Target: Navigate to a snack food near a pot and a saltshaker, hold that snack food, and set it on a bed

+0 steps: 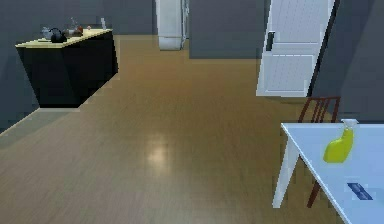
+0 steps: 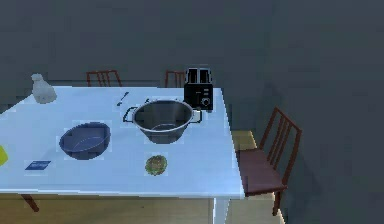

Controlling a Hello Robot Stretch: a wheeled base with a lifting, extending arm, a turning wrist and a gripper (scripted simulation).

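**Arm side view.** A white rectangular table [image 2: 100, 178] carries a two-handled steel pot [image 2: 162, 119] at frame centre and a pale glass saltshaker [image 2: 41, 90] at upper left. A small round tan disc [image 2: 155, 165], probably the snack food, lies flat just below the pot. It is near the table's lower edge, so a short reach should suffice. A grey-blue bowl [image 2: 85, 140] sits left of the pot. The state of the jaws cannot be told.

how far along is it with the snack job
Looks done: reaching the white table, where a small round brownish item, likely the snack, lies near the metal pot and a pale shaker-like bottle. In hand: probably lining up for it. Left: picking it up, then setting it on a bed.
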